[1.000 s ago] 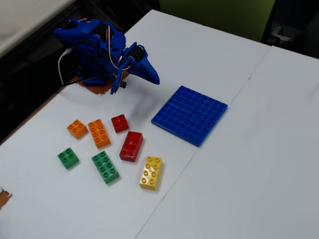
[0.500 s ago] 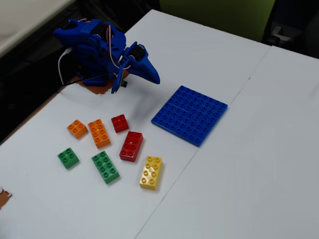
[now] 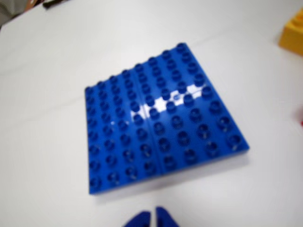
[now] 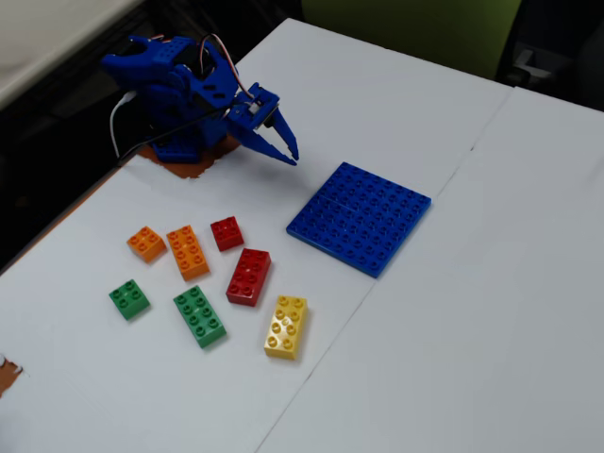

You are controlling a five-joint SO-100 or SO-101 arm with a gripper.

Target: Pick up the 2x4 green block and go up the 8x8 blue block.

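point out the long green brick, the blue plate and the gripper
long green brick (image 4: 199, 316): fixed view, studded top
blue plate (image 4: 360, 218): fixed view, middle of studded top
gripper (image 4: 287, 151): fixed view, between the fingertips

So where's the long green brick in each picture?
Wrist view: not in it; only the blue plate and a yellow brick corner show.
Fixed view: the long green brick lies lower left, between the small green brick and the yellow brick.
Shared landmark: the blue plate.
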